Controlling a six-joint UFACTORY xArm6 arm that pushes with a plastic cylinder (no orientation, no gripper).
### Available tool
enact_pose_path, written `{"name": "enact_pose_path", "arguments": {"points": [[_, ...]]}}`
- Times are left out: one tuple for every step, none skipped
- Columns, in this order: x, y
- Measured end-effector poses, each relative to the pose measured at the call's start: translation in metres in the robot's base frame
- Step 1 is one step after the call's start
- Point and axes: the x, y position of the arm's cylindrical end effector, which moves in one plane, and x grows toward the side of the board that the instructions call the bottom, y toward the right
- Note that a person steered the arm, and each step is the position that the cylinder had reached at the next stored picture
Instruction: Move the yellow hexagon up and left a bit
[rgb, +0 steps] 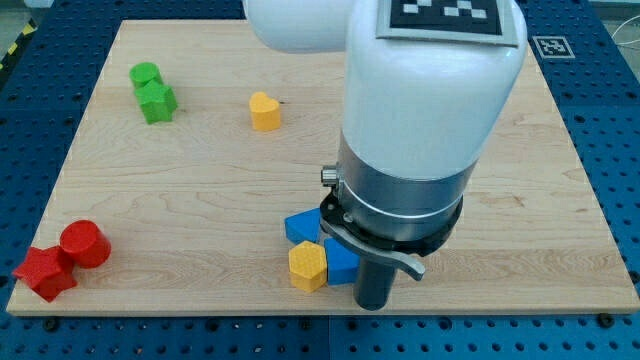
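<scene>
The yellow hexagon (308, 266) lies near the board's bottom edge, a little left of centre. It touches a blue block (342, 264) on its right, and another blue block (302, 226) sits just above it. My rod comes down right of these blocks, and my tip (373, 303) rests at the board's bottom edge, right of the yellow hexagon with the blue block between them. The arm's white and grey body hides the board behind it.
A yellow heart (265, 111) lies at upper centre-left. Two green blocks (152, 92) sit together at upper left. A red cylinder (85, 244) and a red star-like block (44, 272) sit at the bottom left corner. The wooden board (180, 200) ends just below my tip.
</scene>
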Motion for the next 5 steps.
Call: {"name": "enact_pose_path", "arguments": {"points": [[-0.001, -0.033], [0.000, -0.053], [-0.001, -0.053], [-0.017, -0.063], [-0.053, -0.086]]}}
